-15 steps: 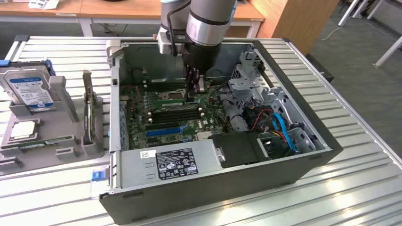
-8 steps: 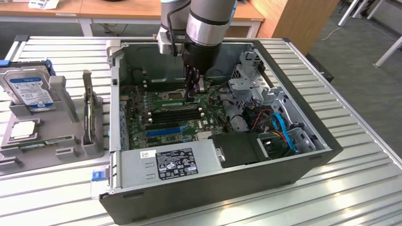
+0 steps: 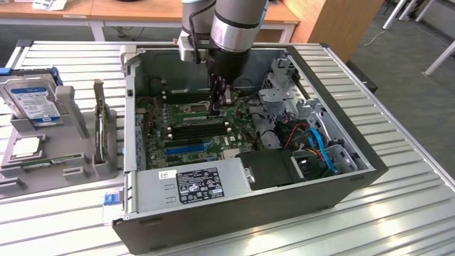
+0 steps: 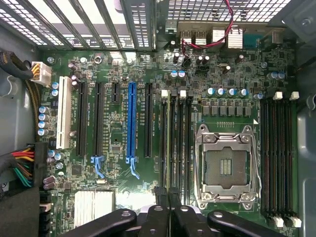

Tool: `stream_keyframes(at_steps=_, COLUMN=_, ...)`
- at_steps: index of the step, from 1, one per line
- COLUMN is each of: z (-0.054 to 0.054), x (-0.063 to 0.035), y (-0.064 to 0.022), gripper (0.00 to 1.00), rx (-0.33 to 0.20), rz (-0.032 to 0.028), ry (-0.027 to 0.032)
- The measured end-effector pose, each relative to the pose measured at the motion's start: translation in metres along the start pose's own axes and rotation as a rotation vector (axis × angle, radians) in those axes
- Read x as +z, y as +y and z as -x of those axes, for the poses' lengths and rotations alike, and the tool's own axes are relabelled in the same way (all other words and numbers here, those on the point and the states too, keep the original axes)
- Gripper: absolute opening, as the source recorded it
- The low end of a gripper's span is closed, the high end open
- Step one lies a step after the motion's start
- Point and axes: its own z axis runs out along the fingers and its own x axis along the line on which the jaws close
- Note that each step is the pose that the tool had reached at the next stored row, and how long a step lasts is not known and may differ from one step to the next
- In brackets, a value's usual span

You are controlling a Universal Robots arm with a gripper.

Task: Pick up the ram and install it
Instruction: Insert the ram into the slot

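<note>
Open computer case (image 3: 249,224) on a slatted table (image 3: 398,213), with the arm reaching down into it. Power supply (image 3: 195,184): at the case end far from the gripper (image 3: 219,104). Motherboard (image 4: 148,59): directly beneath the gripper (image 4: 168,202). Processor socket (image 4: 226,168): just beside the fingers, empty, flanked by two banks of black memory slots. Blue slot (image 4: 131,123): beyond the nearer bank, on the side of the gripper away from the socket. The ram (image 4: 170,143): a thin green stick seen edge-on, pinched between the nearly closed jaws and lined up along a slot of the nearer bank (image 3: 191,113). Whether it is seated cannot be told.
</note>
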Motion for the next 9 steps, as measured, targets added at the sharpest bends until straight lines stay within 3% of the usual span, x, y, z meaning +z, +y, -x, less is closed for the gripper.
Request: stream_keyframes(at_steps=9, z=0.0, x=0.0, y=0.0, gripper=0.12, rx=0.0, rz=0.0001, ry=-0.0001)
